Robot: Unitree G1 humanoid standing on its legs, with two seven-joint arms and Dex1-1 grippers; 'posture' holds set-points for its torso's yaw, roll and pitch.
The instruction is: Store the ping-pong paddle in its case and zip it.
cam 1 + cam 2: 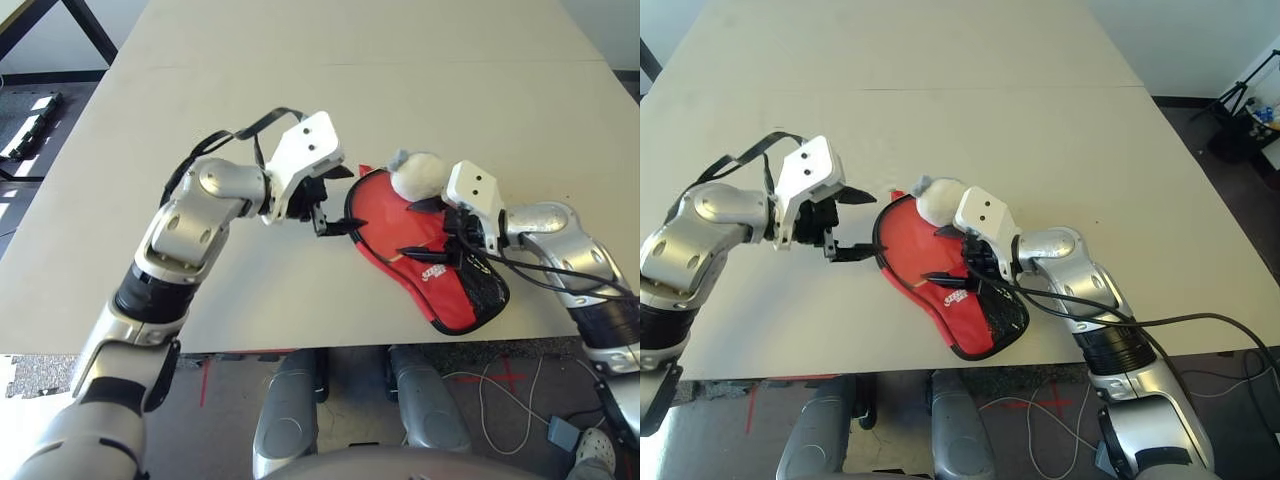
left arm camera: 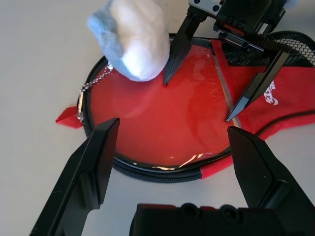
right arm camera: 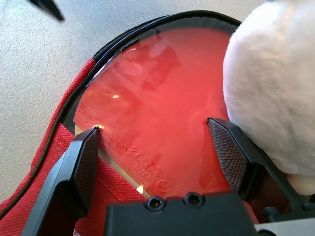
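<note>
So the paddle (image 3: 162, 123) is already sitting inside the case (image 1: 440, 290), red face showing through the open round end, and the case is lying on the table (image 1: 350, 100) with its long axis running diagonally, round end pointing away from the robot and narrow mesh end coming back toward its right side. The zipper isn't looking closed yet.

The right gripper (image 1: 432, 227) is hanging right over the round part with its fingers spread wide, tips down at the rubber, gripping nothing. The left gripper (image 1: 333, 200) is sitting just off the case's left rim, also wide open and empty, and it's the one nearer the rim there.

The left wrist view is showing a small bead chain (image 2: 91, 83) at the rim, leading up to the fluffy white wad (image 2: 135, 39), probably at the zipper pull. The right wrist view is giving the close look at the rubber and the black zipper edging curling around it.
</note>
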